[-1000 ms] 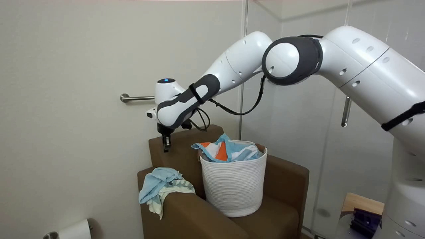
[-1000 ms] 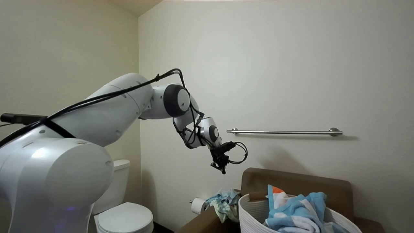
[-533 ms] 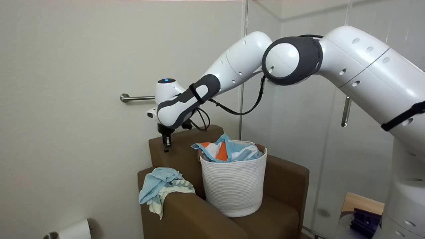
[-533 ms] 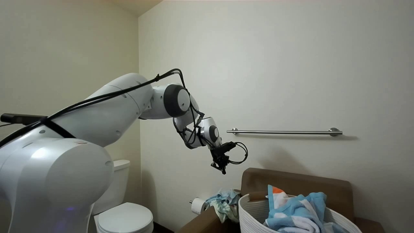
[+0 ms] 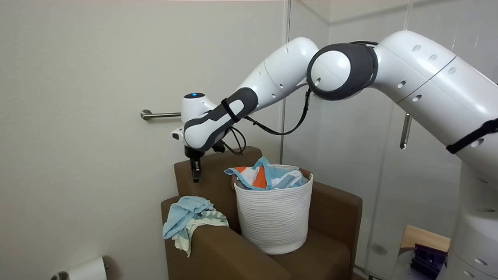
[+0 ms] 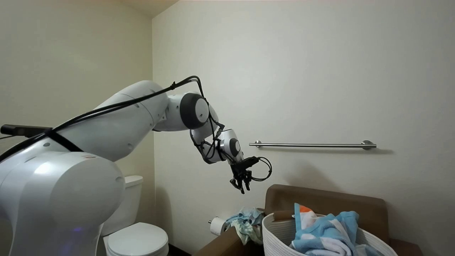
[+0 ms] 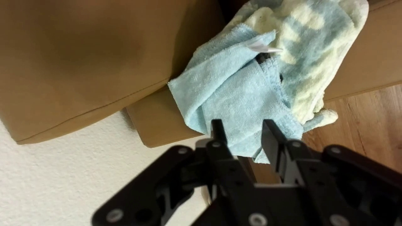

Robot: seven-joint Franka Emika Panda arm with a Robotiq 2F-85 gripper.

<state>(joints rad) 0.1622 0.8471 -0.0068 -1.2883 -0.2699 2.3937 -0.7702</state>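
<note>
The tool [image 7: 243,127] points down, its fingers [image 7: 218,131] apart with nothing held between them. Almost straight below it, with a clear gap of air in both exterior views, the blue towel [image 7: 238,94] lies crumpled over the armrest [image 5: 237,252]. That drop looks like the relation that matters most: the blue towel is under the tool rather than off to one side. In the wrist view part of it shows through the gap between the fingers, while most of it spreads out ahead of them. Bunched as it is, it has no clear long axis; its main fold slants across the line of the fingers. The patterned towel [image 7: 311,56] touches it, seems to run partly beneath it, and reaches farther ahead of the tool, its longer way leading roughly away from the fingers.

There is only the one robot arm [image 5: 284,66], so no other is nearer. To one side of the tool, apart from it, rises the chair back [image 6: 320,195]. Farther to that side, and lower than the tool in an exterior view, stands the basket [image 5: 274,221], with a striped towel [image 6: 325,234] heaped in it. The rail [image 6: 312,145] is on the wall, higher than the fingers
</note>
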